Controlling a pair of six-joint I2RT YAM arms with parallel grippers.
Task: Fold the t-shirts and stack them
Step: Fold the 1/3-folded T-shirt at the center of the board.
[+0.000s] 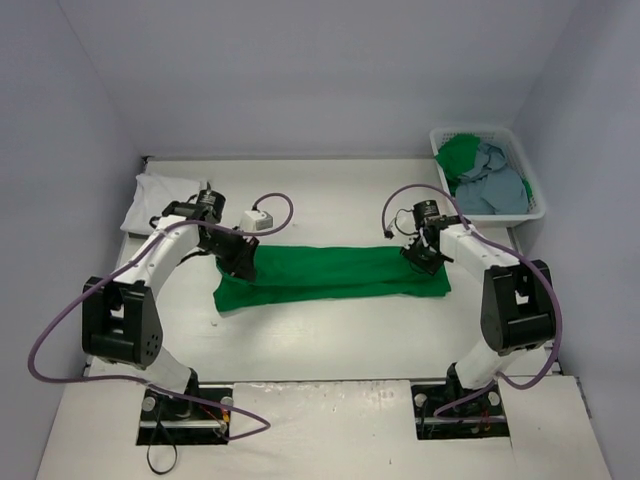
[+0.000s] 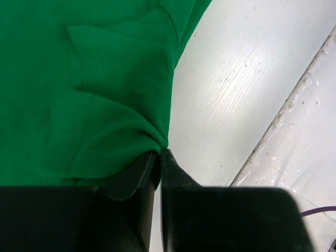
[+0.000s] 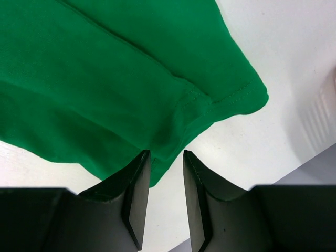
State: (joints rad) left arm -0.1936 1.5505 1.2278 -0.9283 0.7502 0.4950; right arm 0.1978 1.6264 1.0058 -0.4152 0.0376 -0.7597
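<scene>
The green shirt (image 1: 330, 272) looks soft, light and limp, so hold it by its edges. The left end effector (image 2: 160, 156) pinches a corner; the right end effector (image 3: 166, 160) is slightly spread around the hem.

The green t-shirt (image 1: 330, 272) is soft matt cloth with stitched hems. The bench (image 2: 236, 94) is white and smooth, with fine grain lines. The left hand (image 2: 160, 155) looks like matt black plastic. The basket (image 1: 528, 165) is white plastic.

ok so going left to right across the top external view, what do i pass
folded white cloth t-shirt → bright green cloth t-shirt laid out in a long strip → white slotted plastic basket
</scene>
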